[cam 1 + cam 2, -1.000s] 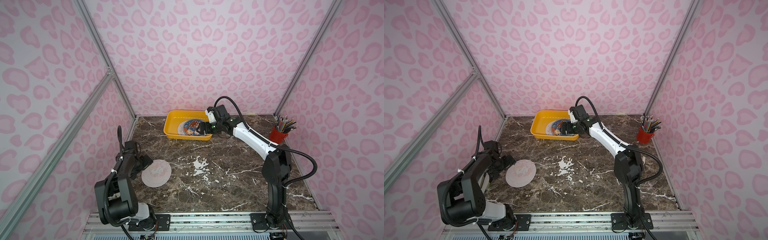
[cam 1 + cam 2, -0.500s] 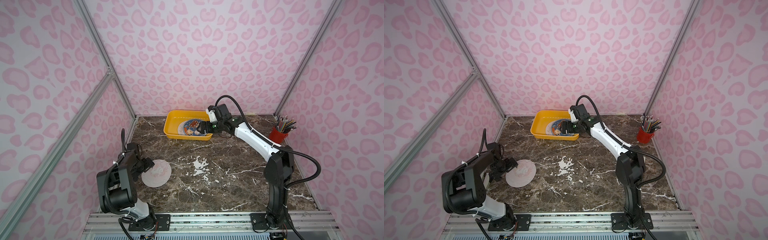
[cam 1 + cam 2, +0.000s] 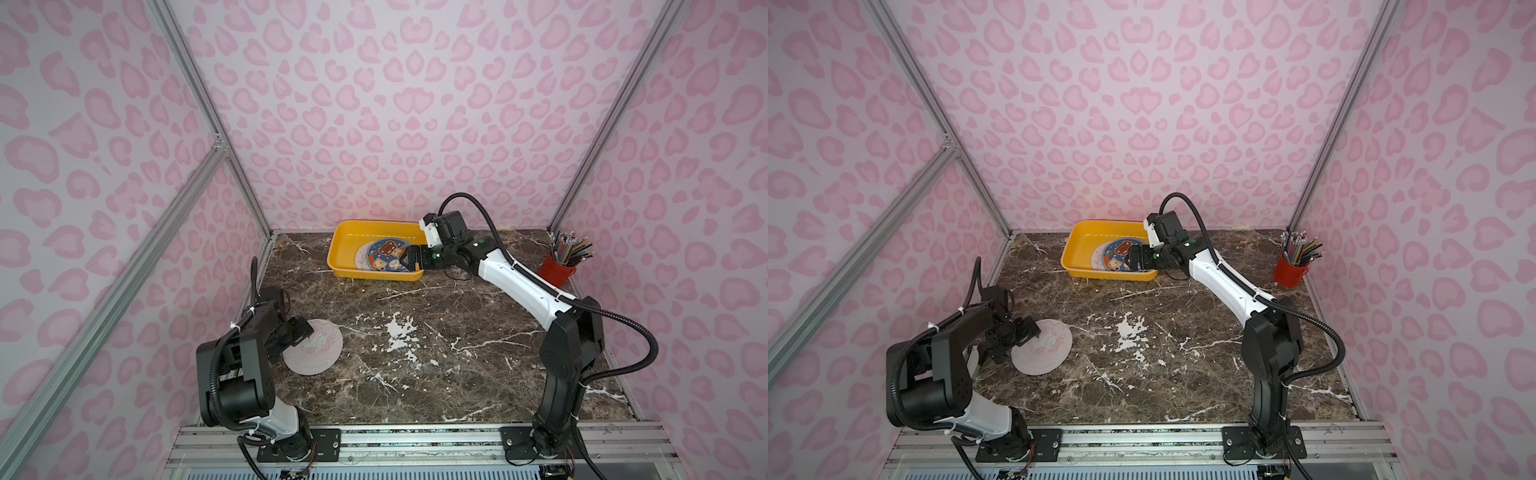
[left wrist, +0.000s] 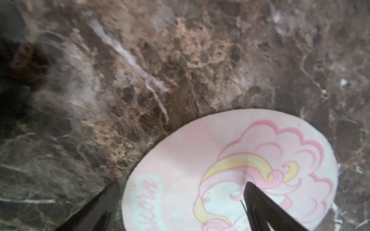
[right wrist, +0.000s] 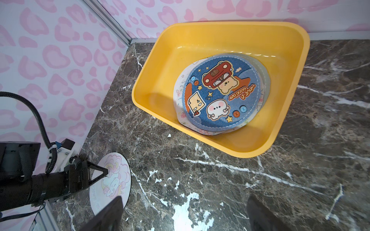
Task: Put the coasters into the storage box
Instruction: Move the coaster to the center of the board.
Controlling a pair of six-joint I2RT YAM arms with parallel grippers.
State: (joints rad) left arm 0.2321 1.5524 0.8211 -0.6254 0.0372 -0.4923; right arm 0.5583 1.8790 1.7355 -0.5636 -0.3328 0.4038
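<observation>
Left end effector (image 3: 302, 332), spread open astride the edge of the unicorn coaster (image 3: 318, 347) lying flat on the worktop (image 3: 415, 374), likely light and limp, best pinched at that edge; yellow storage box (image 3: 345, 249) holding stacked coasters (image 3: 384, 255); right end effector (image 3: 403, 262) released, empty.

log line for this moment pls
left pincer: open, straddling unicorn coaster edge | right pincer: open, empty, at storage box rim | box holds: blue coaster atop others | outside box: unicorn coaster
</observation>
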